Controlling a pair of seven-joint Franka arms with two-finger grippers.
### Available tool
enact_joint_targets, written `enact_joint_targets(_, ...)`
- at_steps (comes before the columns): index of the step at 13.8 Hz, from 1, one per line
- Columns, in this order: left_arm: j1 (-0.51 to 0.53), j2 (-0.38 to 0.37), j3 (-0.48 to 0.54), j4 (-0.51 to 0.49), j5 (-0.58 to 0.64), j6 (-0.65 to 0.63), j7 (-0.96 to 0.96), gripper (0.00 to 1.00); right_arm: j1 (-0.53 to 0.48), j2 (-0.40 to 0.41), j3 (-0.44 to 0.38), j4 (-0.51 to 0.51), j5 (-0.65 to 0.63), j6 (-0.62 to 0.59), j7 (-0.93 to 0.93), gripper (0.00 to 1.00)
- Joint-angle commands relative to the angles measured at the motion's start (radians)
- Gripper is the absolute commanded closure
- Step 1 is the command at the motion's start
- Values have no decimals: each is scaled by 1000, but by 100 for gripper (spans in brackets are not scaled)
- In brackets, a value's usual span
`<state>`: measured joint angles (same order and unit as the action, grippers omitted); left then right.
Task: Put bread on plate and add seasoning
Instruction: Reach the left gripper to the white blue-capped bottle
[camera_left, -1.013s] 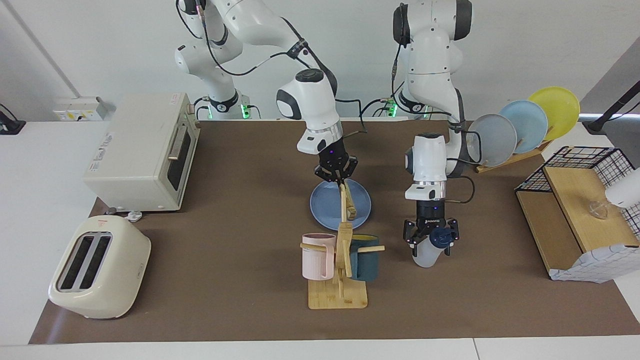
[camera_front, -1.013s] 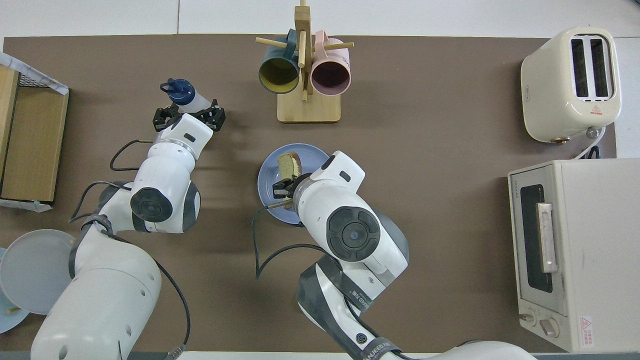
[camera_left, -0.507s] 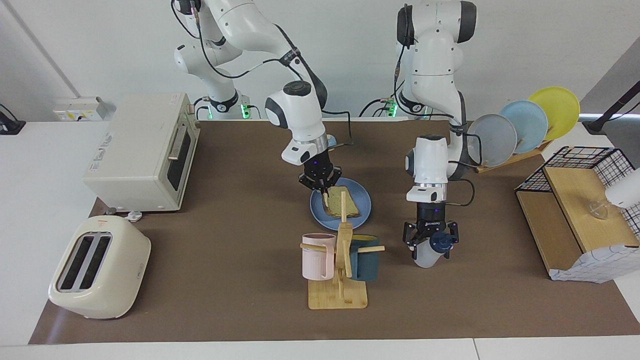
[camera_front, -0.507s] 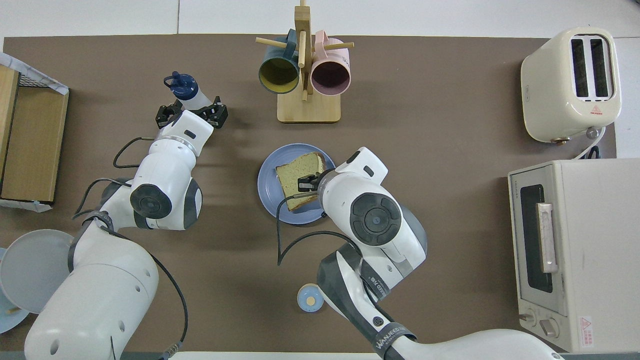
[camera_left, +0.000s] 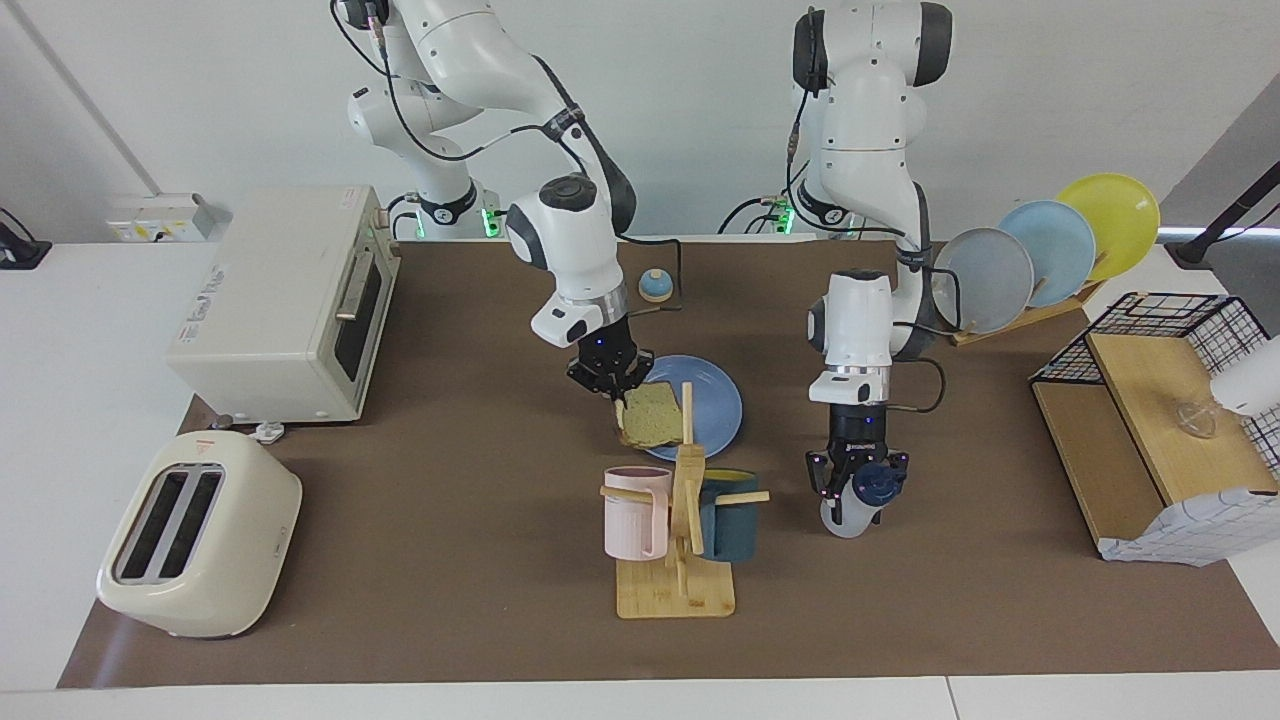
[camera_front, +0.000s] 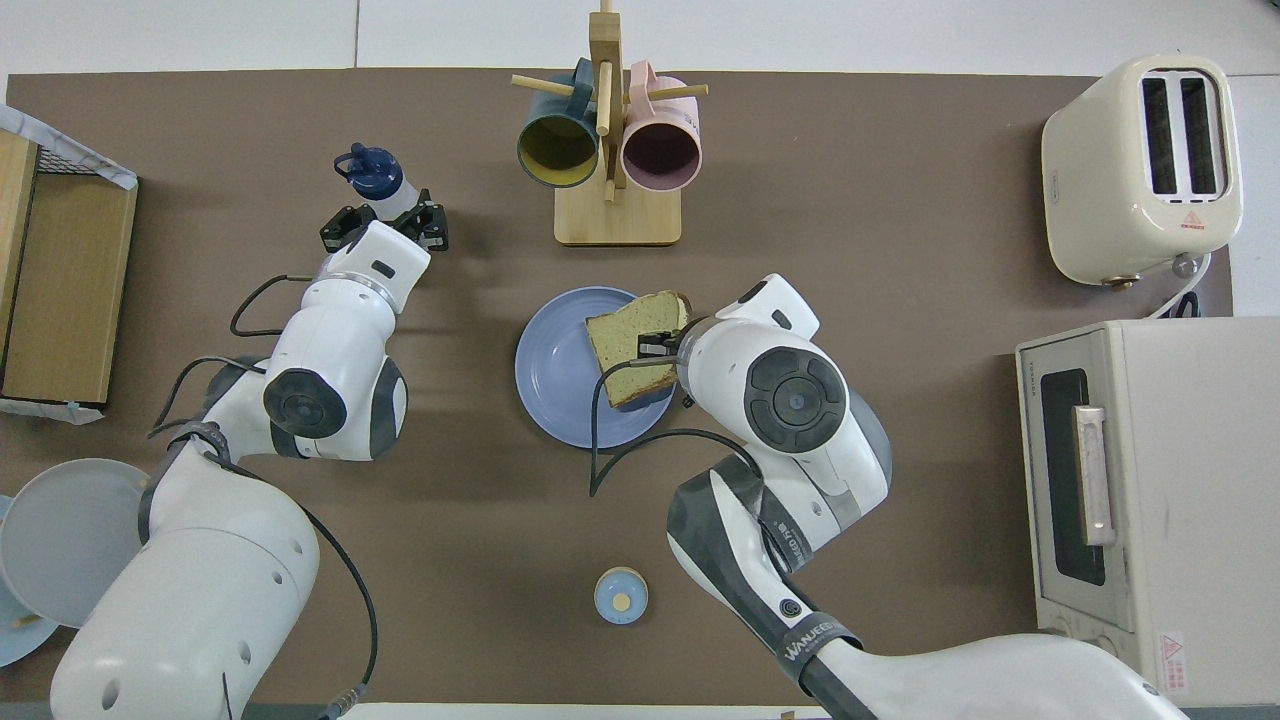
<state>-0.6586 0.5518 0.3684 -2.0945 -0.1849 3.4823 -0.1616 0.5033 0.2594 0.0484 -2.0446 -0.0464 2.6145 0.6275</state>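
The bread (camera_left: 652, 413), a square toast slice, lies tilted over the rim of the blue plate (camera_left: 715, 405) at the side toward the right arm's end. My right gripper (camera_left: 608, 385) is shut on the bread's edge. In the overhead view the bread (camera_front: 632, 345) overhangs the plate (camera_front: 555, 380) beside the right gripper (camera_front: 655, 348). My left gripper (camera_left: 858, 478) is closing on the body of the seasoning bottle (camera_left: 852, 510), which stands on the table with its navy cap up. The bottle (camera_front: 378, 180) and the left gripper (camera_front: 385, 217) also show in the overhead view.
A wooden mug stand (camera_left: 680, 560) with a pink and a teal mug stands farther from the robots than the plate. A blue-domed bell (camera_left: 655, 287) sits near the robots. A toaster (camera_left: 200, 535) and an oven (camera_left: 285, 300) are at the right arm's end, a plate rack (camera_left: 1040, 250) and a wire basket (camera_left: 1150, 420) at the left arm's end.
The right gripper tipped the bread down onto the plate, then drew it toward the right arm's end, over the rim. The left gripper's fingers narrowed onto the bottle, which straightened slightly.
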Motion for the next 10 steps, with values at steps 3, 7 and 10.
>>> enact_joint_targets(3, 40, 8, -11, 36, 50, 14, -12, 100, -2, -35, 13, -66, 2, 7, 52, 100)
enact_joint_targets(7, 50, 7, -11, 57, 58, 5, -10, 100, 29, -37, 14, -68, 2, 10, 106, 100)
enact_joint_targets(10, 50, 0, -13, 77, 56, -12, -12, 100, 34, -37, 14, -77, 2, 36, 106, 100)
